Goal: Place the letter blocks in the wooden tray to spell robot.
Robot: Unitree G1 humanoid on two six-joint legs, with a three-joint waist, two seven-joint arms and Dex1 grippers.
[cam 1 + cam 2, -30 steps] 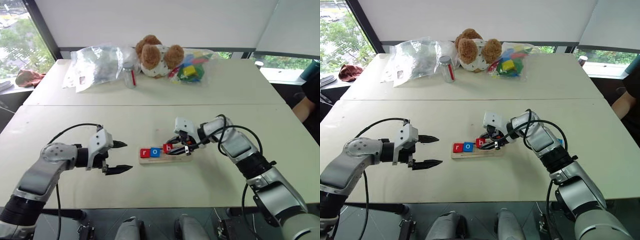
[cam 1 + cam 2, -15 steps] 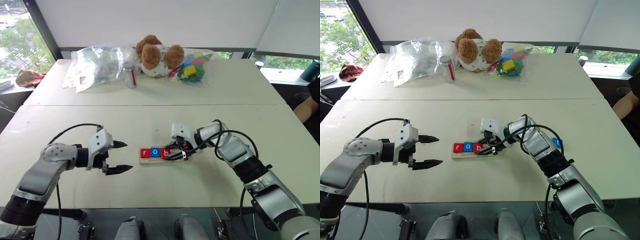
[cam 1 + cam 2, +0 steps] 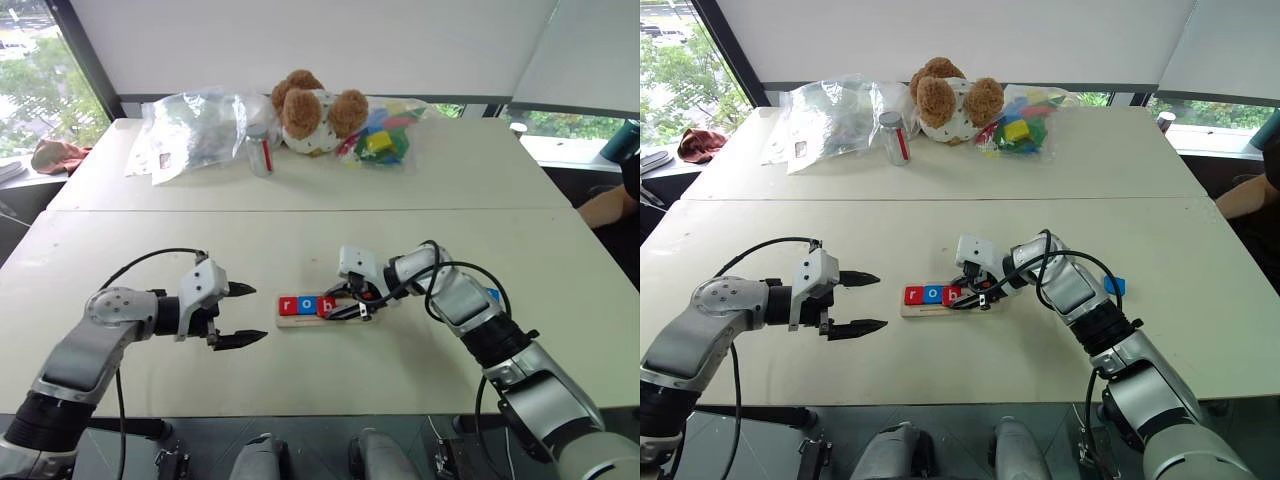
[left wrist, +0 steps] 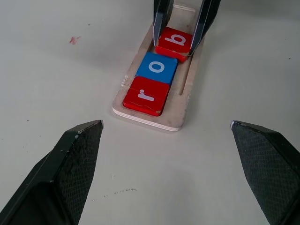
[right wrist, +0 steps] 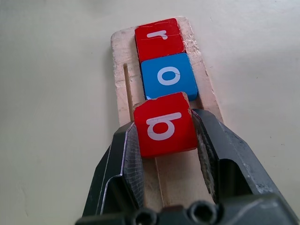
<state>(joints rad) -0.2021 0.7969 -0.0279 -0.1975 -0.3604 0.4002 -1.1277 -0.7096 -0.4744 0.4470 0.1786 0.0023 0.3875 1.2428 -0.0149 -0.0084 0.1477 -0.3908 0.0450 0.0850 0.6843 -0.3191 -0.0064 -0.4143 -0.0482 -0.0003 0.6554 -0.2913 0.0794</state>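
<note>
Over wooden tray [image 5: 120, 70], right gripper [image 5: 164, 136] pinches red b tile [image 5: 164, 124] by side edges, tilted beside blue o tile [image 4: 156, 68]. Tile judged light, rigid, smooth-faced; edge grip suits. Left gripper [image 3: 238, 315] spread, empty.

Right pincer [image 5: 165, 140] slid toward 9 o'clock along the wooden tray [image 4: 190, 89], dragging the red b tile [image 5: 165, 124] with it. Used to sit a gap away from the blue o tile [image 5: 168, 76], now snugged right up against it, front edge tipped up a bit.
</note>
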